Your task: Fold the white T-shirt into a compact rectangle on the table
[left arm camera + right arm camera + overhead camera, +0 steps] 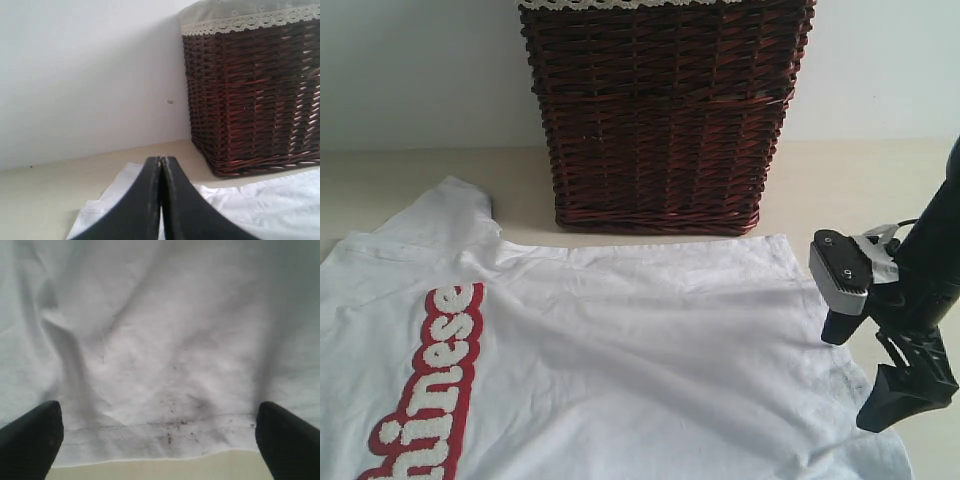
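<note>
While the white short-sleeved cotton T-shirt with fuzzy red-outlined lettering (620, 340) lies spread open on the wide pale cream table (880, 180), just in front of the dark brown wicker basket (660, 120), no fold is made yet.

Right gripper (159, 435): black fingers wide apart, nothing held, poised over the shirt's stitched hem (125, 429) on the right side of the exterior view. Bare table shows just past that hem. Small dark specks (172, 412) sit on the cloth near the stitching.

Left gripper (161, 165): jaws pressed together, empty, held level well above the table, facing the shirt's far edge and the basket from a distance.

Judgement: the step in hand looks like taking the hem for a first fold. To do it well, come down square to the edge and pinch at the stitch line so both layers are caught. Lift only enough to clear, then carry the edge straight across. Likely faults: catching the top layer alone, or dragging the whole shirt.
</note>
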You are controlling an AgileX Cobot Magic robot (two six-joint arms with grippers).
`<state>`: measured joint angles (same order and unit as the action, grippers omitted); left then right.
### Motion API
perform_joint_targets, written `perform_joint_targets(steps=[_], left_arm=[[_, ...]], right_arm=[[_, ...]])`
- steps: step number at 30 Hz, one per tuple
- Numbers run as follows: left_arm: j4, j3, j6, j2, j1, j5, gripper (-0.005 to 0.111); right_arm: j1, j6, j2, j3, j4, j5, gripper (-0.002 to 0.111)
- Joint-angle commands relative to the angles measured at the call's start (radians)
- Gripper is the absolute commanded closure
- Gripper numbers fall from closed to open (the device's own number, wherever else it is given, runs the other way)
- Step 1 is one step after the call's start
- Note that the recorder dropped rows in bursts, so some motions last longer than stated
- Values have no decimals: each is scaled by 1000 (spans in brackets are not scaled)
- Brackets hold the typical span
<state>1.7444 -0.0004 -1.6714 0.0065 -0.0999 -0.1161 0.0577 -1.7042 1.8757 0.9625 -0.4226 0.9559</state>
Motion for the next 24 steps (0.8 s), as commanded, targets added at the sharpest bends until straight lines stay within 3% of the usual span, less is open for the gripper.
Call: perform_joint_targets(steps=[1, 9, 15, 24], left_arm=[[0, 0, -7, -6, -2, -2, 104], [0, 0, -7, -6, -2, -2, 104], [0, 0, -7, -6, -2, -2, 104], [0, 0, -7, -6, -2, -2, 104]], right_arm=[[0, 5, -14, -8, -5, -87, 6], [129, 9, -10, -8, 134, -119, 6], [129, 112, 47, -40, 276, -191, 6], [129, 112, 47, -78, 264, -193, 6]])
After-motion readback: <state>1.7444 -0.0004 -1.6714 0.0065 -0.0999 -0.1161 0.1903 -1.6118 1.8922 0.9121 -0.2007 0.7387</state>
